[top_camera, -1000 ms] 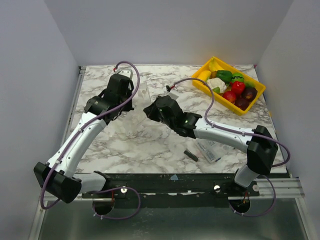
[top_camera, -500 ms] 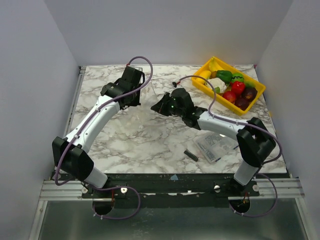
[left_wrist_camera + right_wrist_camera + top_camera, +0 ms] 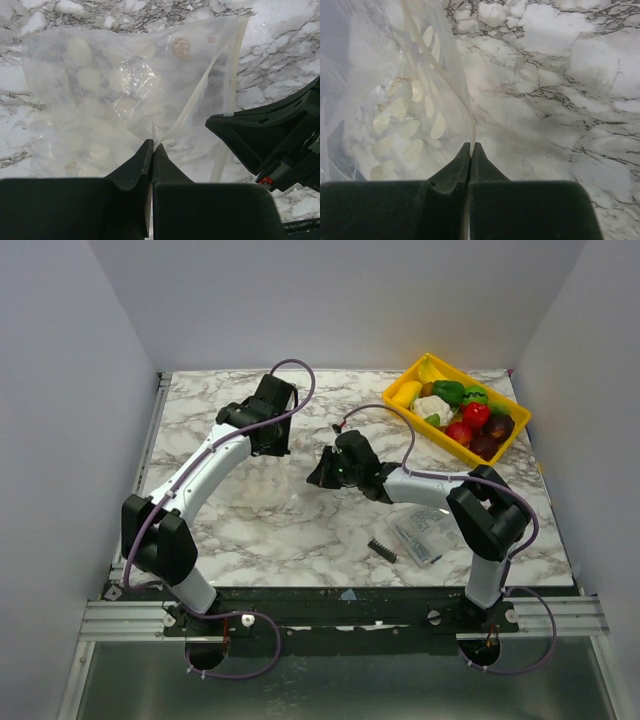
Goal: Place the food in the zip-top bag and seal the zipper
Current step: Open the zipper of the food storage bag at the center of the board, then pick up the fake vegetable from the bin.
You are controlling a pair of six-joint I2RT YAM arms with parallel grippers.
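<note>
The zip-top bag is clear and crinkly and hangs just above the marble between my two grippers. My left gripper is shut on one edge of the bag's mouth. My right gripper is shut on the zipper, the thin pale strip on the other side. From above, the left gripper and right gripper sit close together mid-table. The food, glossy toy fruits and vegetables, lies in the yellow tray at the far right. No food shows inside the bag.
A small black ridged piece and a flat clear packet of small parts lie near the front edge under the right arm. In the left wrist view the right gripper's black body is close on the right.
Both arms have swung inward and away from the front edge. The left gripper has shifted right and the right gripper slightly right, still holding the bag between them.
</note>
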